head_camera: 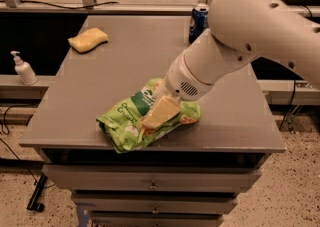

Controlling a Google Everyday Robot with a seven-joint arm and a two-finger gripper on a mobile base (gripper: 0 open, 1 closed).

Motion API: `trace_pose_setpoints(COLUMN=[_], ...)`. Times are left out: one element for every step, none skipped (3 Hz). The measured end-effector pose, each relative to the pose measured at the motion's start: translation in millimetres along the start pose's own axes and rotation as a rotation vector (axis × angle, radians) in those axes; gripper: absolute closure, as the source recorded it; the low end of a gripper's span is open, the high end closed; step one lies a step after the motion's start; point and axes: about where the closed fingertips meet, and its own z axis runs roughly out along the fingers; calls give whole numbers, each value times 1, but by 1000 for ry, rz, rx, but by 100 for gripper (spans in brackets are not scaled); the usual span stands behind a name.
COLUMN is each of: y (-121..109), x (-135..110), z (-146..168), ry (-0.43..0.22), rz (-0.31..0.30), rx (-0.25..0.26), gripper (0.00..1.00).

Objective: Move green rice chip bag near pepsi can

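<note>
Clenched onto one chip bag (pixel 125 121) with the gripper (pixel 159 114) near the table (pixel 125 61) front; one can (pixel 198 21), one sponge (pixel 88 39), one bottle (pixel 23 70).

single arm (pixel 260 26) runs from the upper right, big white rounded link filling that corner, angled down and left toward the front of the table (pixel 100 81). wrist (pixel 192 78) is the white cylindrical section below it, small vent grille on its lower face, pitched down-left. gripper (pixel 160 112) sits at the low end of the wrist, pale yellow, pointing down-left, lying across the top of the green rice chip bag (pixel 122 121) and touching it, near the table's front edge. gripper's far side is hidden behind its own body and the bag's folds
</note>
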Motion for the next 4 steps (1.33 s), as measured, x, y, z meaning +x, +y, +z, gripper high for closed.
trace_pose_setpoints(y=[0,0,0,0], x=[-1,-1,-2,-2], z=[-2,-2,-3,-4], ry=[0,0,0,0], rz=[0,0,1,1], rx=[1,1,1,1], gripper=[100,100,100,100])
